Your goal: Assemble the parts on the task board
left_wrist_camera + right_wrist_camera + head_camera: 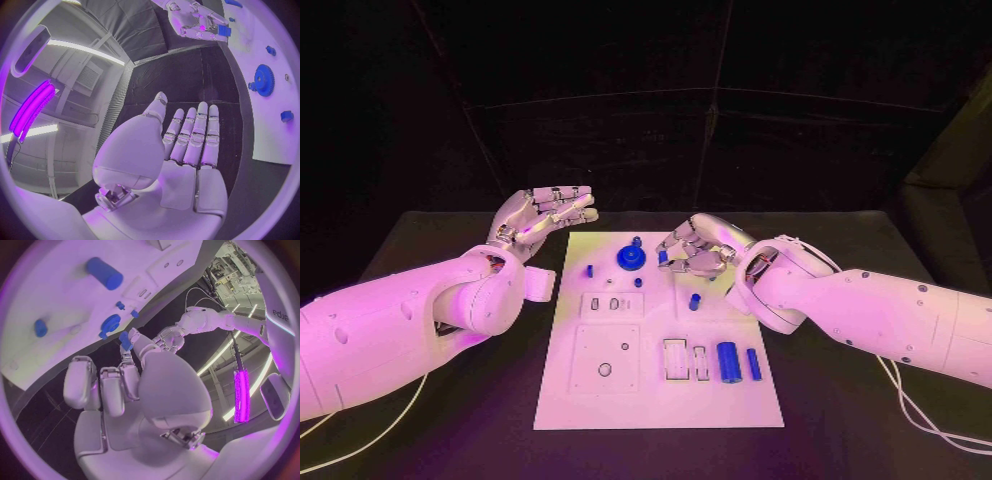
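The white task board (661,385) lies in the middle of the black table. A blue gear (630,258) (264,80) (111,322) stands near its far edge. A large blue cylinder (728,360) (104,273) and a slim blue bar (753,364) lie at the near right. A small blue peg (694,300) stands mid-board. My right hand (700,246) (197,22) hovers over the board's far right, fingers curled, pinching a small blue part (224,31) (125,340). My left hand (542,215) (187,145) floats beyond the far left corner, fingers straight and apart, holding nothing.
Small blue pegs (589,270) (287,116) stand on the board's left half, near rectangular slots (675,360) and round holes (604,369). Bare black table (473,420) surrounds the board. White cables (913,410) trail on the table under the right arm.
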You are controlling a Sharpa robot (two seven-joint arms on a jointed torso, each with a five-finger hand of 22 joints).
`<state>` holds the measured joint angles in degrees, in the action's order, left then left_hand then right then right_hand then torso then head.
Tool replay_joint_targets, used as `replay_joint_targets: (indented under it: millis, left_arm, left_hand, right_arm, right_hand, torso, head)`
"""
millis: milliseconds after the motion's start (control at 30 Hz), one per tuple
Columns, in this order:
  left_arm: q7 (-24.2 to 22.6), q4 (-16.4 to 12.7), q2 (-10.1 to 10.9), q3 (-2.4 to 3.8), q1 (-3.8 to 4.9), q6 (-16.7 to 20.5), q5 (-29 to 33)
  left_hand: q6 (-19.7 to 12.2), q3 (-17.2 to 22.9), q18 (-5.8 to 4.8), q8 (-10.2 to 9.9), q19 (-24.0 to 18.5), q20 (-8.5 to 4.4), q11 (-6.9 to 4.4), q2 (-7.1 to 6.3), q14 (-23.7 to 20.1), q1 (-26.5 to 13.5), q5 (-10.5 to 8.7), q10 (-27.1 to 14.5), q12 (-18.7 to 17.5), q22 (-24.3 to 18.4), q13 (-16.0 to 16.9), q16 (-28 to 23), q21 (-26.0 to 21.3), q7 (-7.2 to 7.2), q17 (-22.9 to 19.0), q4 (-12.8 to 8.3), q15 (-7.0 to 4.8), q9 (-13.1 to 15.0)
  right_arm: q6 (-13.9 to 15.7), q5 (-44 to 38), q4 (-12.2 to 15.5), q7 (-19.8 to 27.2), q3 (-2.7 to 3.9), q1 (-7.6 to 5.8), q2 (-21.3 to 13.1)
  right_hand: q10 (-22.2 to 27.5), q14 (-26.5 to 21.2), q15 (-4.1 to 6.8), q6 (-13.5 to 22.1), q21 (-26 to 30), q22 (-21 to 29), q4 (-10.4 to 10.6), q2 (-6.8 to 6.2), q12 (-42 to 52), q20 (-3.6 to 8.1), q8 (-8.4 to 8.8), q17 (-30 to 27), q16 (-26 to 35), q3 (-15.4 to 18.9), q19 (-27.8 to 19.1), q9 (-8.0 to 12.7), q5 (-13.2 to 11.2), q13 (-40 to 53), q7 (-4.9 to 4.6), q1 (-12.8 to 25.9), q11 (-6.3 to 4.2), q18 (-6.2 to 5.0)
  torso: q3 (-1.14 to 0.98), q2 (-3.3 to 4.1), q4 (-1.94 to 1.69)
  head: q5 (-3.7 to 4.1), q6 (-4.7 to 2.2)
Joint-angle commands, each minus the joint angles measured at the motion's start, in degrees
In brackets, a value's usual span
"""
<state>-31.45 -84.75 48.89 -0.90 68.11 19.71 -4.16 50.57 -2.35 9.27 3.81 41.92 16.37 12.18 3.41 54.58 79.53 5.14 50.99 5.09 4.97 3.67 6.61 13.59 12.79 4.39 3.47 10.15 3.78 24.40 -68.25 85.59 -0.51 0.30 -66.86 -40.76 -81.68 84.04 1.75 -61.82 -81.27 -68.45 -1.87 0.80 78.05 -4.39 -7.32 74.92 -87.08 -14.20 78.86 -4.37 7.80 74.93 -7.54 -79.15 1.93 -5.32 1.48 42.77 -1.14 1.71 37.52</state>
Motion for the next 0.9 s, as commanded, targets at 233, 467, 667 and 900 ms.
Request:
replay_joint_targets:
  millis: [233, 467, 667, 900]
  left_arm:
    - [0.1, -0.19, -0.14, 0.05, 0.1, -0.95, -0.25]
    - [0.2, -0.07, -0.41, 0.05, 0.11, -1.09, -0.25]
    - [0.32, 0.01, -0.54, 0.05, 0.11, -1.21, -0.25]
    - [0.49, 0.14, -0.69, 0.05, 0.11, -1.39, -0.25]
  left_hand:
    - [0.47, -0.08, 1.0, 0.27, 0.34, 0.03, 0.19, 0.73, 0.38, 0.0, 0.02, 0.36, 0.12, -0.05, 0.02, -0.05, -0.24, 2.18, -0.05, -0.42, 0.08, 0.05]
    - [0.47, -0.08, 1.0, 0.27, 0.34, 0.03, 0.19, 0.73, 0.38, 0.0, 0.02, 0.36, 0.12, -0.05, 0.02, -0.05, -0.24, 2.18, -0.05, -0.42, 0.08, 0.05]
    - [0.48, -0.08, 1.01, 0.26, 0.36, 0.03, 0.18, 0.76, 0.41, -0.01, 0.01, 0.37, 0.12, -0.06, 0.01, -0.04, -0.24, 2.18, -0.05, -0.44, 0.07, 0.04]
    - [0.48, -0.08, 1.01, 0.26, 0.36, 0.03, 0.18, 0.76, 0.41, -0.01, 0.01, 0.37, 0.12, -0.06, 0.01, -0.04, -0.24, 2.18, -0.05, -0.44, 0.07, 0.04]
  right_arm:
    - [-4.43, -8.3, -1.7, -8.15, -0.07, 0.04, 6.69]
    - [-6.44, -11.97, -2.21, -10.43, -1.5, 0.49, 9.24]
    - [-7.23, -14.26, -2.47, -11.95, -1.89, 1.3, 10.42]
    - [-7.26, -16.64, -2.76, -13.12, -2.07, 2.02, 11.34]
  right_hand:
    - [0.51, 4.23, 0.41, -0.62, 0.07, 0.42, -0.35, 0.47, -0.65, 0.32, -0.07, 6.6, 0.0, -0.99, -0.22, -0.16, 0.32, 1.07, 0.8, 0.32, -0.07, 0.86]
    - [0.65, 4.22, 0.35, -0.52, 0.11, 0.45, -0.54, 0.1, -0.86, 0.26, 0.07, 6.56, 0.03, -1.3, -0.24, -0.12, -0.11, 0.9, 0.69, 0.8, 0.03, 0.86]
    - [0.7, 4.2, 0.28, -0.43, 0.16, 0.54, -0.55, -0.2, -0.97, 0.21, 0.2, 6.48, 0.07, -1.43, -0.28, -0.09, -0.36, 0.81, 0.62, 1.32, 0.1, 0.84]
    - [0.66, 4.21, 0.26, -0.45, 0.15, 0.5, -0.56, -0.39, -0.92, 0.18, 0.23, 6.48, 0.08, -1.47, -0.26, -0.09, -0.44, 0.87, 0.61, 1.59, 0.12, 0.85]
  torso:
    - [0.36, -0.33, -0.41]
    - [0.16, -0.29, -0.3]
    - [0.18, -0.29, -0.29]
    - [0.15, -0.32, -0.3]
  head:
    - [-1.19, 0.9]
    - [-1.91, 1.32]
    - [-2.18, 1.64]
    - [-2.29, 1.86]
